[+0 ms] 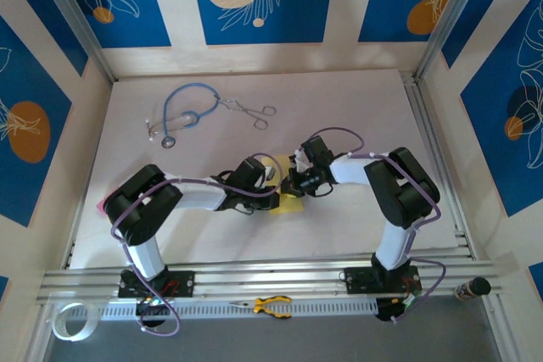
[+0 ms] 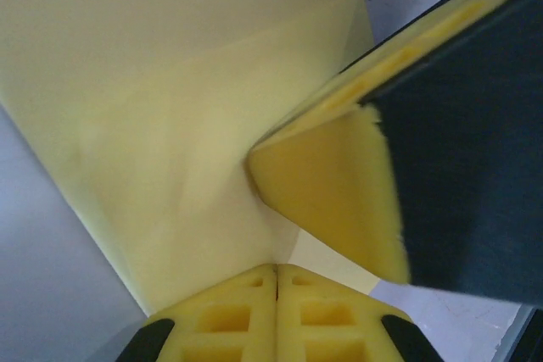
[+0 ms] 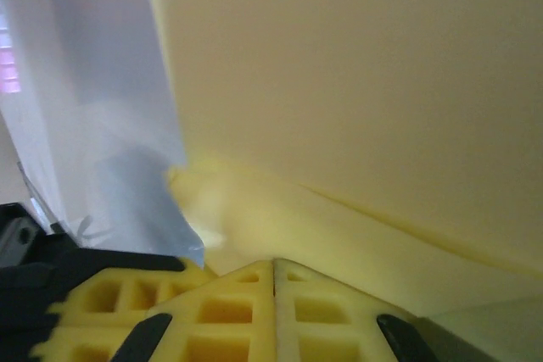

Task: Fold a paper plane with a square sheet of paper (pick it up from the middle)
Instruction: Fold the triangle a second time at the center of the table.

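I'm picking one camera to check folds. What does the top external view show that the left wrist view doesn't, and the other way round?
Top external adds the table, the stethoscope, the forceps and the pliers. Left wrist adds a close look at the left gripper, shut, and a faint crease. Both share the square sheet of paper, with the right gripper against it.

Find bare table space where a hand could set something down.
Free: far right corner, between the forceps and the table edge; near strip along the rail. Crowded: centre around the yellow paper, far left by the stethoscope.
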You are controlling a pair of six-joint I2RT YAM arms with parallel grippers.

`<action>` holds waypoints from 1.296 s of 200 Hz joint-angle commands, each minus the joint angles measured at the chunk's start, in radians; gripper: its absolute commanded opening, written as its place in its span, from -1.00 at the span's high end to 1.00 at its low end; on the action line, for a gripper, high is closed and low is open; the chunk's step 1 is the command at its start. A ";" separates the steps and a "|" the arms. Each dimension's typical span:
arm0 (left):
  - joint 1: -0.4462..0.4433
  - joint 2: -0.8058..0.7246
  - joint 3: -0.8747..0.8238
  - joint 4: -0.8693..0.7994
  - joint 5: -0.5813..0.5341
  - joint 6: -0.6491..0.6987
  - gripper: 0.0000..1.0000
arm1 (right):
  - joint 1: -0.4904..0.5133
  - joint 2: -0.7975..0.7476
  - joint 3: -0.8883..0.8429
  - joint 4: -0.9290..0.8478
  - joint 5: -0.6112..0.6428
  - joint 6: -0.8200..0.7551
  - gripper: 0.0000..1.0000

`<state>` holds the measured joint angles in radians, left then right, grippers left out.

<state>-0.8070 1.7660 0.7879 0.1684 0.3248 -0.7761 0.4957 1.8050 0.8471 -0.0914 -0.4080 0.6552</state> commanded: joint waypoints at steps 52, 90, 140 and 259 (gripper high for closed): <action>0.006 0.063 -0.035 -0.094 -0.004 0.034 1.00 | -0.168 0.025 -0.037 0.091 0.009 0.003 1.00; 0.006 0.077 -0.039 -0.064 0.018 0.021 1.00 | -0.233 -0.002 -0.028 0.106 -0.014 0.004 1.00; 0.006 0.069 -0.033 -0.070 0.016 0.020 1.00 | -0.149 -0.121 -0.054 0.110 -0.064 -0.015 0.98; 0.006 0.047 0.068 -0.089 0.069 0.018 1.00 | -0.143 0.011 -0.088 0.080 0.010 -0.018 1.00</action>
<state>-0.8051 1.7962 0.8288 0.1558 0.3637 -0.7681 0.3641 1.7874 0.7784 0.0196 -0.4385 0.6556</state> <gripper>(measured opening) 0.063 0.056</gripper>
